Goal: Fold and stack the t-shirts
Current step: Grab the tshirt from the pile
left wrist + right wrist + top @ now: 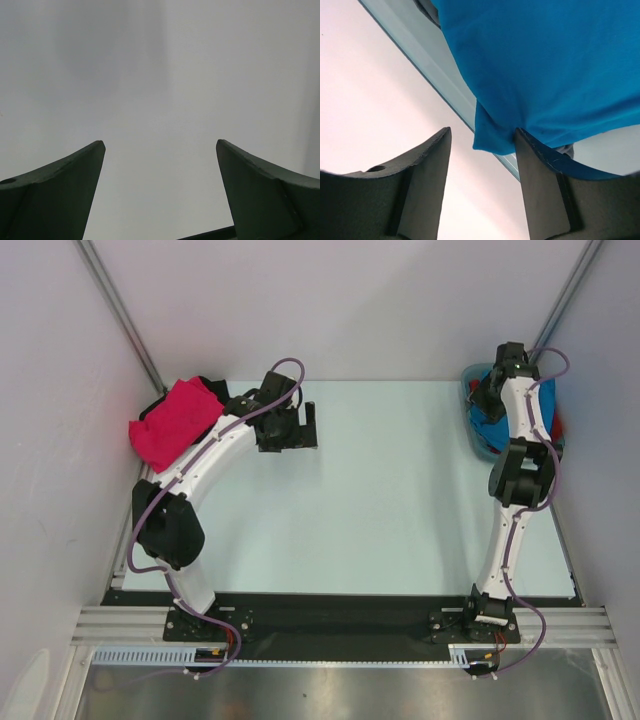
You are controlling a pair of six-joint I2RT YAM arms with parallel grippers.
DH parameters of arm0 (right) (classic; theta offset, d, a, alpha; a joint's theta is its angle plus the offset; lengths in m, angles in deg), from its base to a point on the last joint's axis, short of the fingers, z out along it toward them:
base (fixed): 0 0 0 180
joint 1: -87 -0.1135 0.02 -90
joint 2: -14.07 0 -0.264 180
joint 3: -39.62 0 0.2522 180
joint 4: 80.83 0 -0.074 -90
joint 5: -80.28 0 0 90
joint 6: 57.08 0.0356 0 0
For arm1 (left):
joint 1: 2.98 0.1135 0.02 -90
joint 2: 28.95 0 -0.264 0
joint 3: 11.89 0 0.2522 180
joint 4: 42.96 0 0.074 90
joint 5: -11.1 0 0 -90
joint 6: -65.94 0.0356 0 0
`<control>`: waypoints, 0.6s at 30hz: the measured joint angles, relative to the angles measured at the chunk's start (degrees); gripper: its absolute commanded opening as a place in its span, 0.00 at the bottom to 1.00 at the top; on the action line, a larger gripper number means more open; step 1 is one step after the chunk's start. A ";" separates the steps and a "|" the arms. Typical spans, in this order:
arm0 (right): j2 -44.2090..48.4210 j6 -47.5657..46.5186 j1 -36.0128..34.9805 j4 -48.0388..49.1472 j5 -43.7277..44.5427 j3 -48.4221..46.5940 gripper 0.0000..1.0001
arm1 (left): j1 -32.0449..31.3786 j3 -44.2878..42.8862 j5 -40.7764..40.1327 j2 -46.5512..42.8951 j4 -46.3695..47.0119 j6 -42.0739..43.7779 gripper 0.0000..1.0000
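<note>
The right fingers (420,185) stand partly apart at the teal tub (420,60), clamped on nothing. The blue t-shirt (545,65) lies beneath one finger, and a fold hangs into the gap between them, probably so that a pinch can lift it out for folding. The left fingers (55,195) are spread wide with nothing between them, hovering over bare counter (390,500), seemingly ready to take the cloth. Just beside the left fingers, on their outer side, the pink t-shirt (175,422) sits on a black t-shirt (210,387), apparently the growing stack.
</note>
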 measured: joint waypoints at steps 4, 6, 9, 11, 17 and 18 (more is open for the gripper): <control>-0.87 0.33 -0.39 -0.02 -0.85 0.09 0.54 | 0.00 0.00 0.00 0.00 0.00 0.00 1.00; -1.01 0.50 -0.57 -0.11 -0.92 0.15 0.50 | 0.00 0.00 0.00 0.00 0.00 0.00 1.00; -1.01 0.55 -0.68 -0.09 -0.81 0.17 0.41 | 0.00 0.00 0.00 0.00 0.00 0.00 1.00; -1.01 0.52 -0.68 -0.07 -0.76 0.17 0.31 | 0.02 0.00 0.00 0.00 0.00 0.00 1.00; -1.01 0.44 -0.61 -0.02 -0.39 0.17 0.14 | 0.02 0.00 0.02 0.00 0.00 0.00 1.00; -1.01 0.28 -0.61 -0.04 -0.26 0.17 0.07 | 0.02 0.00 0.02 0.00 0.00 0.00 1.00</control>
